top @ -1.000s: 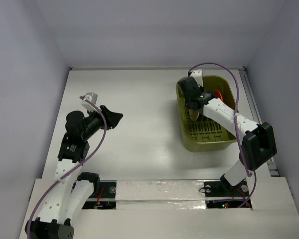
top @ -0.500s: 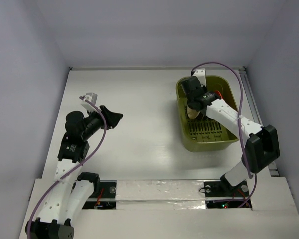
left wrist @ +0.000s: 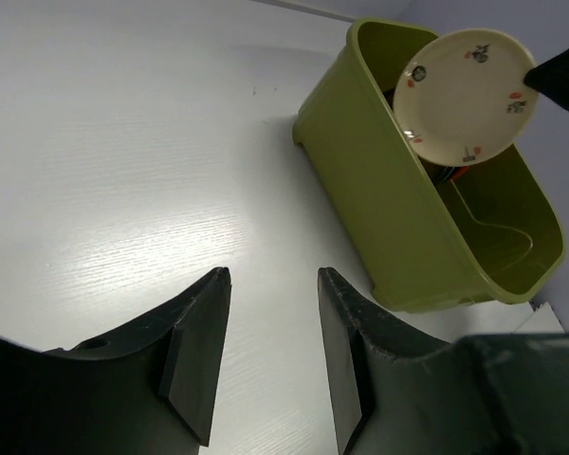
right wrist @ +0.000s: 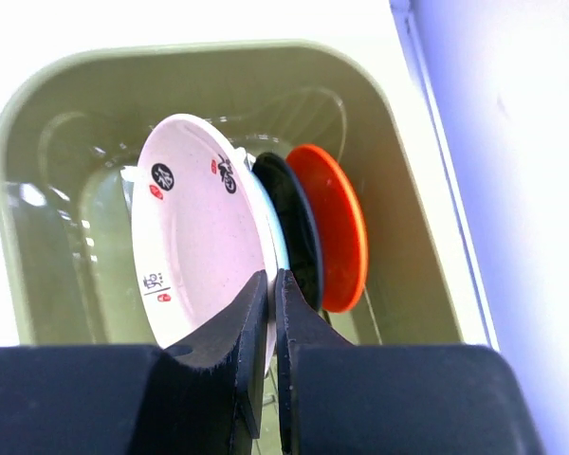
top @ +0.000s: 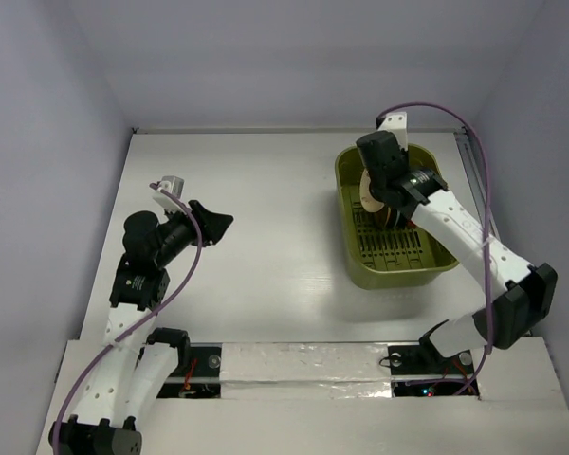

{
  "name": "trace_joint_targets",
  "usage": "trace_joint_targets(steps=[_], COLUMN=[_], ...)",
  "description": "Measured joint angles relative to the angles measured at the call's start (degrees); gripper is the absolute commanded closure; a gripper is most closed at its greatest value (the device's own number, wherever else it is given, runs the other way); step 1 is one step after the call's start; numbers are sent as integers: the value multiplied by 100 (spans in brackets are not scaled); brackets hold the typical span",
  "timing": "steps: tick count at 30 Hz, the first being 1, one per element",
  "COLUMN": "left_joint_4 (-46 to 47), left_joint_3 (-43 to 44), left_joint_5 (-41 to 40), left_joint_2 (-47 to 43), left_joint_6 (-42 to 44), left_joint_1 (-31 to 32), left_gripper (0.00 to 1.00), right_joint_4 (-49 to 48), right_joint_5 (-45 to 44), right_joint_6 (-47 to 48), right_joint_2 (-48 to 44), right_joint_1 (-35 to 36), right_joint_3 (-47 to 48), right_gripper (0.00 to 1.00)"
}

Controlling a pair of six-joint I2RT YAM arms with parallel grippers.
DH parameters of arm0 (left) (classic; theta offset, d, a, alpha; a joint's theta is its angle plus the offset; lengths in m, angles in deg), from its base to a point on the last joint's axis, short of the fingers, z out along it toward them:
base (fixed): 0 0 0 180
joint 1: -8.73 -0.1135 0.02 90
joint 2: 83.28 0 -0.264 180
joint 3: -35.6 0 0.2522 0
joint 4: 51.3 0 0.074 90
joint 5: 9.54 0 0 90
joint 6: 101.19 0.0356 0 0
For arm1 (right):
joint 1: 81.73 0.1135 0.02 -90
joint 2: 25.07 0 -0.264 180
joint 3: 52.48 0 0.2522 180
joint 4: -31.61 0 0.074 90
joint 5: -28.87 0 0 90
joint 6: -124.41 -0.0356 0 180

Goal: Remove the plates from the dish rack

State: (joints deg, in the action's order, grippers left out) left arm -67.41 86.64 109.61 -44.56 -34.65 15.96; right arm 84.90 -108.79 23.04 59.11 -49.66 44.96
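Note:
The olive-green dish rack (top: 398,282) stands at the right of the table. My right gripper (top: 377,190) is shut on the rim of the cream-backed patterned plate (top: 369,196) and holds it on edge over the rack. In the right wrist view the jaws (right wrist: 272,277) pinch this plate (right wrist: 199,237). Behind it stand the light blue plate (right wrist: 275,237), the black plate (right wrist: 299,232) and the orange-red plate (right wrist: 337,227) inside the rack (right wrist: 47,114). My left gripper (top: 223,225) is open and empty, far left of the rack. Its wrist view (left wrist: 273,275) shows the held plate (left wrist: 469,93) above the rack (left wrist: 379,190).
White walls close the table at the back and on both sides. The rack sits close to the right wall. A metal rail (top: 474,180) runs along the table's right edge.
My right gripper has risen with the cream-backed plate, lifting it up from among the other plates. The left arm has not moved.

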Motion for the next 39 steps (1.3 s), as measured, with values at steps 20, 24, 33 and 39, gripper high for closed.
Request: trace_joint_targets(steps=[20,24,33,39], left_joint_4=[-68,-98,-96,-94], left_joint_3=[26,28,28,28], left_joint_5=[-516,-566,-551,-533], left_joint_2=[-299,-295,-284,-262], left_joint_6=[-22,-24,-39,-59], left_joint_1=[-323,-328,-339,-350], left_gripper=[63,63,63,63], right_joint_4=[-1300,-1517,-1832,-1858], right_joint_5=[1576,1943,2052,1818], right_joint_6=[-861,-1158,-1613,-1700], right_joint_2=[1464,2437,3368,3512], right_joint_1=[2221,2402,2385,2380], right_joint_3=[643,737,957,994], right_gripper=[100,100,71,39])
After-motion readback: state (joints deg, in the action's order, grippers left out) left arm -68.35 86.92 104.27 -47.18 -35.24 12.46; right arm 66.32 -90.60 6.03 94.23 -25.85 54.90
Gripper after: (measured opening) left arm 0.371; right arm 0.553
